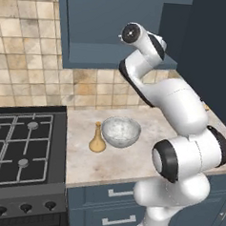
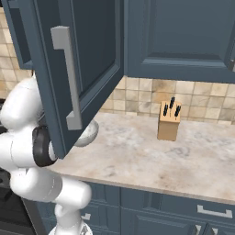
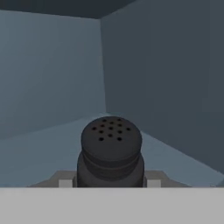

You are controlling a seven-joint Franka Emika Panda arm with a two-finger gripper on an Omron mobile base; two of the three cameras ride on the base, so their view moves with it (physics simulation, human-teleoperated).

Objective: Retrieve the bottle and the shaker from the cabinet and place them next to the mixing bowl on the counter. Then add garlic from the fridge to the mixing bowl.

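Note:
The shaker [image 3: 111, 148], a dark cylinder with a perforated top, stands on the floor of the slate-blue cabinet [image 3: 52, 74], close in front of the hand camera. My gripper [image 3: 109, 183] is around its lower body, with a fingertip pressed against each side. In the left base view my arm reaches up into the cabinet [image 1: 92, 27]. On the counter [image 1: 116, 158] the golden-tan bottle [image 1: 97, 141] stands upright just left of the mixing bowl [image 1: 121, 131]. The fridge is out of view.
The open cabinet door [image 2: 82, 69] with its grey handle hangs out over the counter [image 2: 160, 156], hiding most of the bowl [image 2: 90, 132]. A wooden knife block [image 2: 168, 121] stands at the back right. The black gas hob [image 1: 21, 147] lies left of the counter.

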